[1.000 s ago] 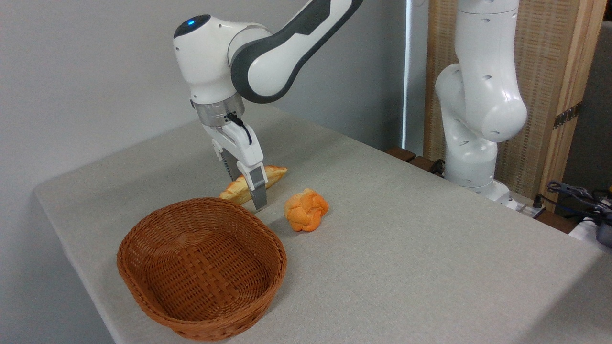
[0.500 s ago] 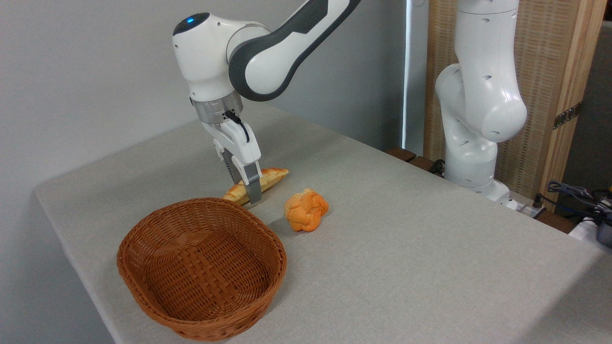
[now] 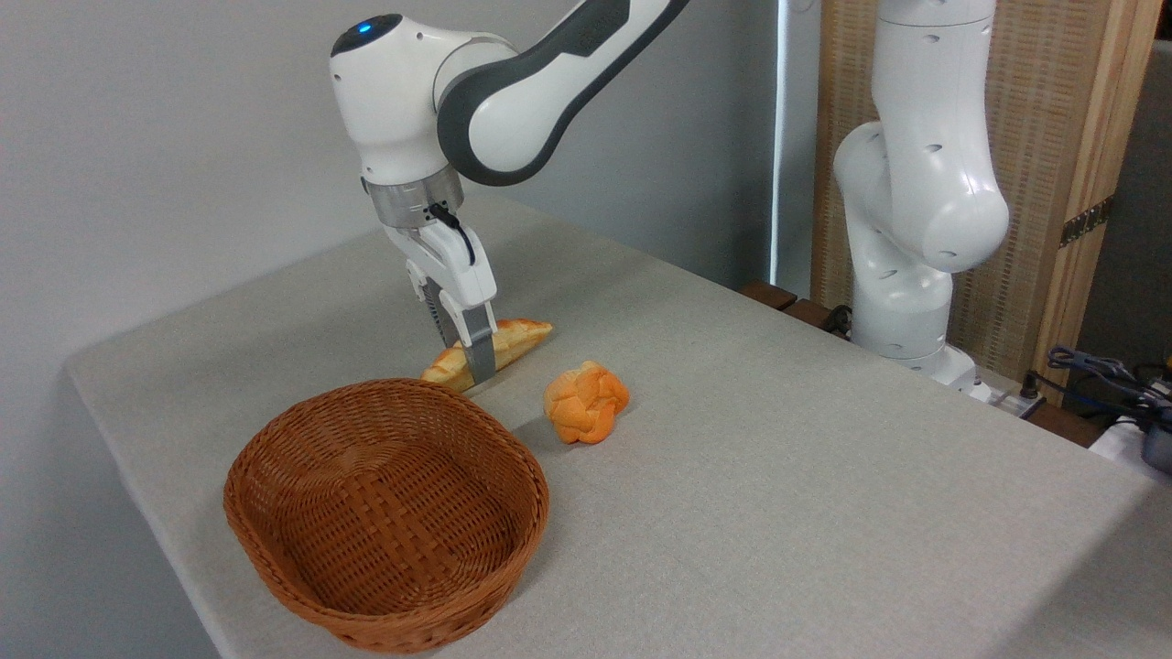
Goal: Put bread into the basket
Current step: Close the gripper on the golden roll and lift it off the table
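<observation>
The bread (image 3: 517,337), a long golden-brown loaf, lies on the grey table just behind the basket. My gripper (image 3: 467,359) comes down on its middle with one finger on each side. The near finger (image 3: 477,348) covers the loaf's front and its tip reaches the table. The far finger's tip is hidden behind the loaf. The fingers stand close against the bread. The basket (image 3: 275,430), an oval reddish-brown wicker one, stands empty at the front left, apart from the gripper.
A round knotted orange bun (image 3: 586,401) sits on the table right of the bread, near the basket's far rim. The arm's white base (image 3: 916,229) rises at the back right. Cables (image 3: 1099,375) lie at the far right edge.
The hand has shifted slightly up and back, and the near finger has drawn in against the loaf's front. The gap between the fingers has narrowed. The bread has stayed on the table.
</observation>
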Available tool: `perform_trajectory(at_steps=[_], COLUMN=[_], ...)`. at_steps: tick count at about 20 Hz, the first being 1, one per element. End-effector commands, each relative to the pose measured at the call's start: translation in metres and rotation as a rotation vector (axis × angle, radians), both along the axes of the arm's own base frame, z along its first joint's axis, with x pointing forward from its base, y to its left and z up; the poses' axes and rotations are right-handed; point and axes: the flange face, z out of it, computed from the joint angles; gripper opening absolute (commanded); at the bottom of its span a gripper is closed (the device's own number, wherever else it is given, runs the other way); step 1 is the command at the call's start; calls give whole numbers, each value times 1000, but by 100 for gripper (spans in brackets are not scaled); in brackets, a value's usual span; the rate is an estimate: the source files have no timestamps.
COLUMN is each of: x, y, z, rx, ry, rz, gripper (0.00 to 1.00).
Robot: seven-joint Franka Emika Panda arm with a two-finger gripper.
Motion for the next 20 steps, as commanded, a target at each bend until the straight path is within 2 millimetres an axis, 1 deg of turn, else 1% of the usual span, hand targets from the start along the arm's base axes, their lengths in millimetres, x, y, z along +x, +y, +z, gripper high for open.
perform_trajectory(at_steps=[1,4,7,10,13,15,17,19,20], x=[-6,-11,-21,-24,-11,8,24,42,53], y=[2,4,-2,1,12,41,64,90,101], z=[16,21,30,56,90,109,125,135,134], rx=[-18,-9,-6,-24,-58,-82,-104,-129,-138], ry=[-11,12,19,-11,-72,-112,-152,-186,-209], rz=[14,10,-7,-8,21,75,120,176,190], gripper=[12,12,12,14,15,19,20,20,20])
